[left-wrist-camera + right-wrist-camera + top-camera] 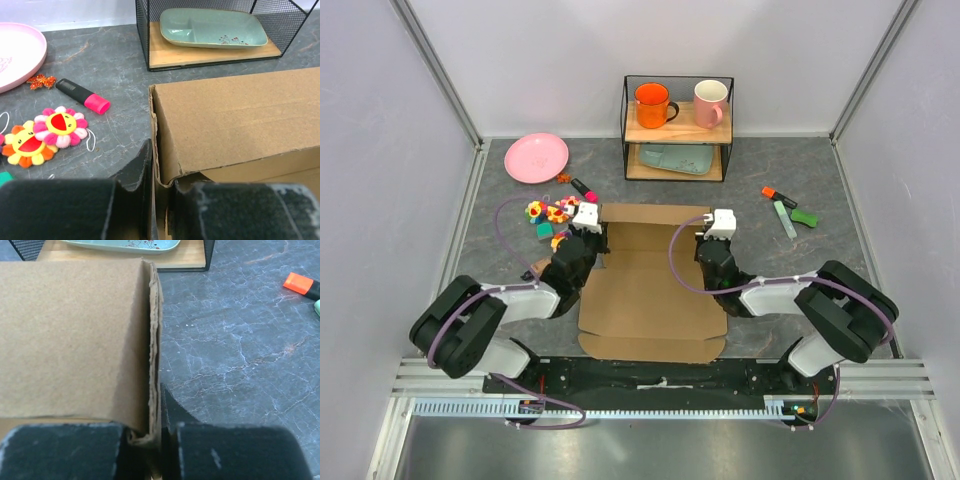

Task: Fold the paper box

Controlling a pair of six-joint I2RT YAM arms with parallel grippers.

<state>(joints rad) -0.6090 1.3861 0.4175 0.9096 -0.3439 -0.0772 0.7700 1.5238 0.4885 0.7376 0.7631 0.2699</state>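
With the box (650,300) lying on the table (790,265) and your left gripper (162,175) and right gripper (152,432) each clamped on a raised side wall, bring both walls upright together so the creases don't tear.

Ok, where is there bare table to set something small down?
Bare table between the wire rack and the right wall, behind the markers. Another patch between those markers and the box. The left is crowded: toys, pink marker, pink plate.
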